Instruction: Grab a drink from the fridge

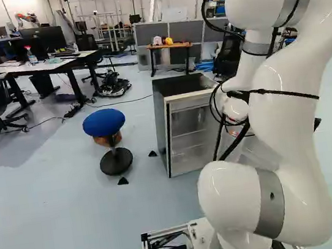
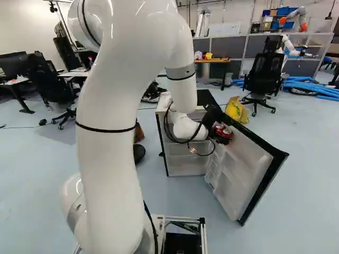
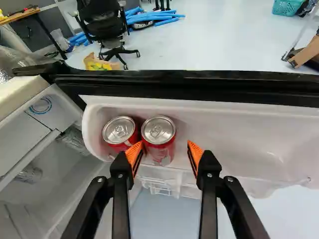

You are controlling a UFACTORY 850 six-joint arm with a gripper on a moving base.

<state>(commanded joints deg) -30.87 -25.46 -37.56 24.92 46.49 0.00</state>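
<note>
My gripper (image 2: 213,117) is at the top of the opened fridge door (image 2: 241,174), beside the fridge (image 1: 185,128). Two red cans (image 2: 222,132) stand there. The wrist view has both upright in the door's white shelf (image 3: 239,129): one can (image 3: 119,132) in the shelf's corner, the other can (image 3: 158,135) close beside it. Across the second can stands my gripper (image 3: 165,144), open, one orange pad near the space where the cans meet, the other apart from the can over bare shelf. Whether a finger touches a can, I cannot tell.
The door's black edge (image 3: 199,82) runs just beyond the shelf. Inside the fridge lie pale cylindrical items (image 3: 30,174). A blue stool (image 1: 104,122) stands beside the fridge, a yellow bag (image 2: 237,110) and an office chair (image 2: 264,74) behind the door. Another robot (image 2: 291,50) is farther back.
</note>
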